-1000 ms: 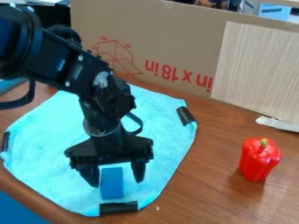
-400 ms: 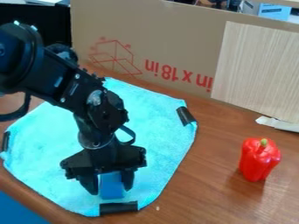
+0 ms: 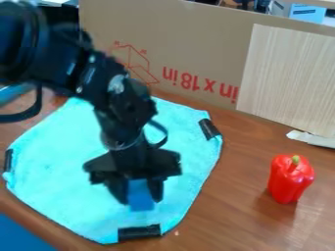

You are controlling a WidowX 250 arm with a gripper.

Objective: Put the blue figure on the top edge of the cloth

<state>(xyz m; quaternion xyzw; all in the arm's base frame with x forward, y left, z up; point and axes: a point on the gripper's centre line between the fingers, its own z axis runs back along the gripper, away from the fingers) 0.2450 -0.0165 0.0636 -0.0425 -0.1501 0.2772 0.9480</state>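
I am looking down at a brown table through my camera. My black arm comes in from the upper left and bends down over a bright blue cloth. At the end of it, my gripper has its two fingers close in on the sides of a little blue block, so I have the block held between them. The block is over the low part of the cloth, nearer the bottom of my view than the top. I can't tell if it touches the cloth or is a little bit up off it. Just below it, a black strip sits on the cloth's bottom edge. Another black piece is on the right edge, and a dark bit is on the left edge. A shiny red pepper with a green stem stands on the table, well apart from the cloth on the right. Behind it all is a big brown cardboard sheet with red print, and a pale wood board leans there on the right.
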